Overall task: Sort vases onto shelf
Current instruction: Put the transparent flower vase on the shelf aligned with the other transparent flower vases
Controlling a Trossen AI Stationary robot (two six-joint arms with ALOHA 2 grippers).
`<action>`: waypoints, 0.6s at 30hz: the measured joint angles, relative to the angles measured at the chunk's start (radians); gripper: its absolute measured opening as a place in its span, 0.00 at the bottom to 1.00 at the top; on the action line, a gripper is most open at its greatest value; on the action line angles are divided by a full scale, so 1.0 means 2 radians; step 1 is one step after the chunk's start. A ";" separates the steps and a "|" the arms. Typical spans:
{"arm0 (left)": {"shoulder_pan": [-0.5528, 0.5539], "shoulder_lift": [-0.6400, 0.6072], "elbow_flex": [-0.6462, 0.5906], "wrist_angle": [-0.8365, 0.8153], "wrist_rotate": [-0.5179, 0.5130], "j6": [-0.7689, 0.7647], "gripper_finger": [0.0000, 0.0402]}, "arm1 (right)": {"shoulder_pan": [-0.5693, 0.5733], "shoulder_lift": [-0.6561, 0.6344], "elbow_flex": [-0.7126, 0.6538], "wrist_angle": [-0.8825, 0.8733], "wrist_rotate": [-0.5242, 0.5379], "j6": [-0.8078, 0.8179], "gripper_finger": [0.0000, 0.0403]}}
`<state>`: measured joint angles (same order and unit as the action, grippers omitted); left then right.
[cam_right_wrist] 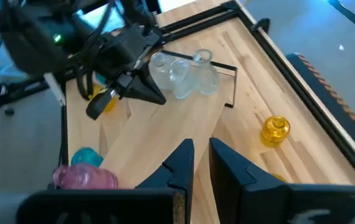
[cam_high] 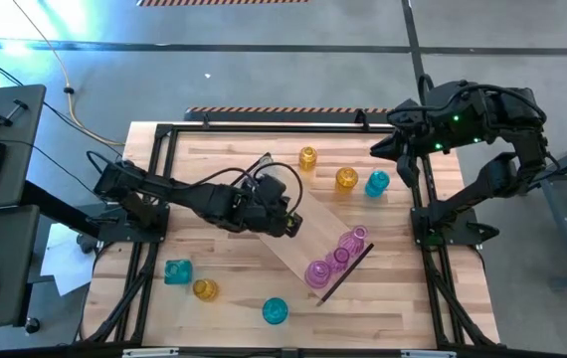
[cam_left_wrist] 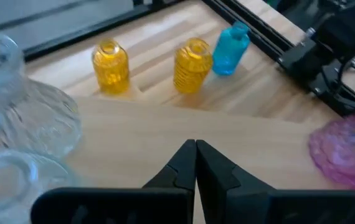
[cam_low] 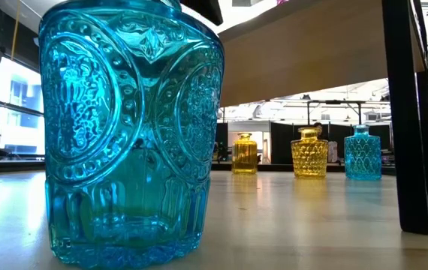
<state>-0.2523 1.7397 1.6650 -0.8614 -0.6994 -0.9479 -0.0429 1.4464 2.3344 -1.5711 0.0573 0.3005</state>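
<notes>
The shelf (cam_high: 308,239) lies diagonally across the middle of the desk (cam_high: 403,298), its dark end piece toward the right front; three pink vases (cam_high: 335,259) stand grouped at that end, which I judge to be sorting by colour; clear vases (cam_right_wrist: 180,73) cluster at the opposite end, seen from the right wrist view

The left pincer (cam_high: 285,221) sits over the shelf's near-left portion, beside the clear vases; its fingers are pressed fully together with nothing between them, so it holds nothing; this reads as a release made, with the next pick pending

The right pincer (cam_right_wrist: 197,163) is raised at the desk's far right corner, waiting; its fingers stand slightly apart, nothing gripped

Unsorted stock: two amber vases (cam_high: 307,157) and one teal vase (cam_high: 377,183) near the far edge, close together; a teal vase (cam_high: 177,270) and amber vase (cam_high: 204,289) at the left front; another teal vase (cam_high: 275,310) close to the front edge

Clearance: the shelf's middle is bare and offers landing room; the far trio stand just beside one another, so a pick there risks a knock; the front teal vase has little margin from the edge
</notes>
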 joint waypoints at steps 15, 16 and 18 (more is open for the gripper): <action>-0.023 0.027 0.001 0.096 -0.040 0.048 0.00 | 0.000 0.000 0.000 0.000 0.053 0.120 0.08; -0.027 0.031 0.001 0.096 -0.046 0.047 0.00 | 0.000 0.000 0.000 0.000 0.055 0.123 0.08; -0.031 0.041 0.001 0.109 -0.048 0.049 0.00 | 0.000 0.000 0.000 0.001 0.062 0.132 0.08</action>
<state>-0.3152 1.8220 1.6661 -0.6443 -0.7953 -0.8502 -0.0433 1.4464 2.3344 -1.5692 0.1805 0.5654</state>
